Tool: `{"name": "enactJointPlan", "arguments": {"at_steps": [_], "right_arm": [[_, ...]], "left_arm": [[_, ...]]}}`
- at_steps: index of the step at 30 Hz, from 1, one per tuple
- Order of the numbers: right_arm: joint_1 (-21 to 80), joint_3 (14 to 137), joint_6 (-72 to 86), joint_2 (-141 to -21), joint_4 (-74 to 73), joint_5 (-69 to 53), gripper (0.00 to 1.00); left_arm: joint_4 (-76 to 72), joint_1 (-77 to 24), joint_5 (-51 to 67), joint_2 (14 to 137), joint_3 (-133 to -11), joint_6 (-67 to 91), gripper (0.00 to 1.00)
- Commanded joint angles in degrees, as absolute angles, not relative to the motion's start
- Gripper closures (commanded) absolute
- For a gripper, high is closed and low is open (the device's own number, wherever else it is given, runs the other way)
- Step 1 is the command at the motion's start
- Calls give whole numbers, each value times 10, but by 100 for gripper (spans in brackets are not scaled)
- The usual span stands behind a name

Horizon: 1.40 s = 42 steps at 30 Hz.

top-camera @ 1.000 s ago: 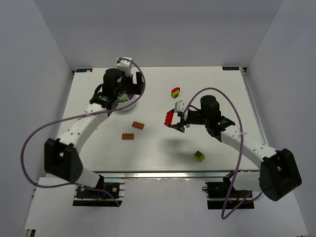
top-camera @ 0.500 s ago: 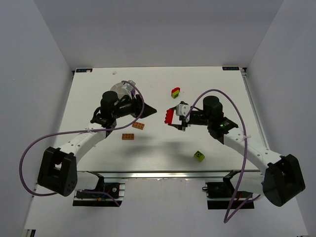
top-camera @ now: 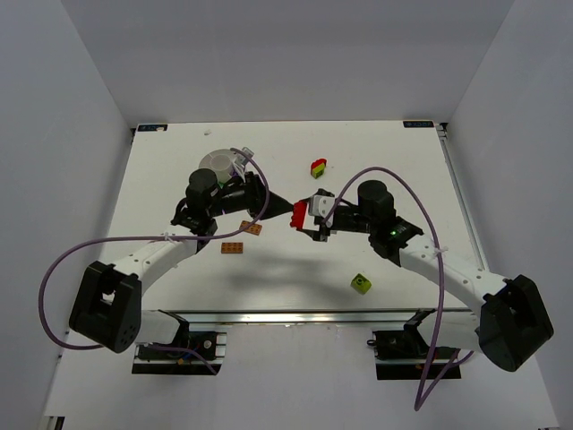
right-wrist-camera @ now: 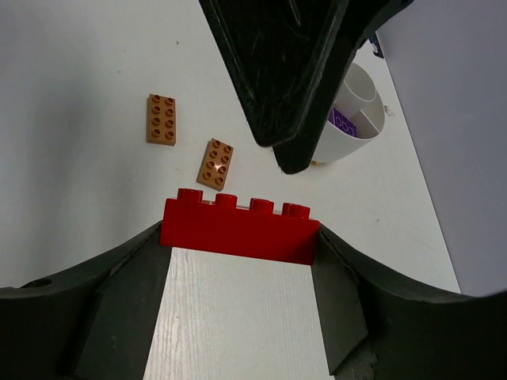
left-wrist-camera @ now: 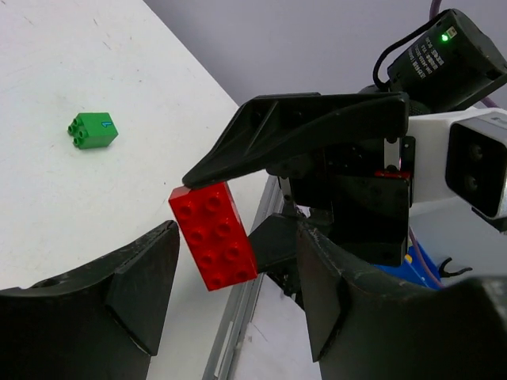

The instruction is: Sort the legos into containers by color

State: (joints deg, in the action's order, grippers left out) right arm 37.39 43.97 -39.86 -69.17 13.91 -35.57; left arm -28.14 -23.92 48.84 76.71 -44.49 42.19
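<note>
My right gripper [top-camera: 306, 218] [right-wrist-camera: 238, 237] is shut on a red brick [top-camera: 300, 215] [right-wrist-camera: 238, 227], held by its ends above the middle of the table. My left gripper [top-camera: 288, 212] [left-wrist-camera: 238, 253] faces it with open jaws. The red brick [left-wrist-camera: 214, 235] stands between the left fingers [left-wrist-camera: 135, 277] with a gap on each side. The round white dish [top-camera: 219, 163] [right-wrist-camera: 352, 95] sits at the back left with a purple piece [right-wrist-camera: 348, 123] inside. Two orange plates [top-camera: 252, 227] [top-camera: 233, 247] [right-wrist-camera: 215, 164] [right-wrist-camera: 161, 119] lie below the left gripper.
A red-yellow-green piece [top-camera: 318, 167] lies at the back centre. A lime-green block [top-camera: 361, 283] [left-wrist-camera: 93, 131] rests near the front right. The metal rail [top-camera: 295, 318] runs along the table's near edge.
The left arm swung away from the dish to the middle and its jaws narrowed around the red brick. The right gripper carried the brick a little leftward to meet it.
</note>
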Motion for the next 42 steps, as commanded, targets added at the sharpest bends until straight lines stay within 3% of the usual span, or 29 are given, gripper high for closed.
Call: {"name": "enactJointPlan", "arguments": {"at_steps": [1, 19, 42], "right_arm": [[390, 438, -401, -698, 174, -340, 100], [446, 432, -425, -696, 199, -256, 100], [454, 424, -421, -689, 215, -218, 100]], "left_arm": [[-292, -245, 499, 765, -443, 421, 30], [-220, -262, 489, 791, -463, 375, 42], [-137, -272, 460, 804, -488, 313, 46]]}}
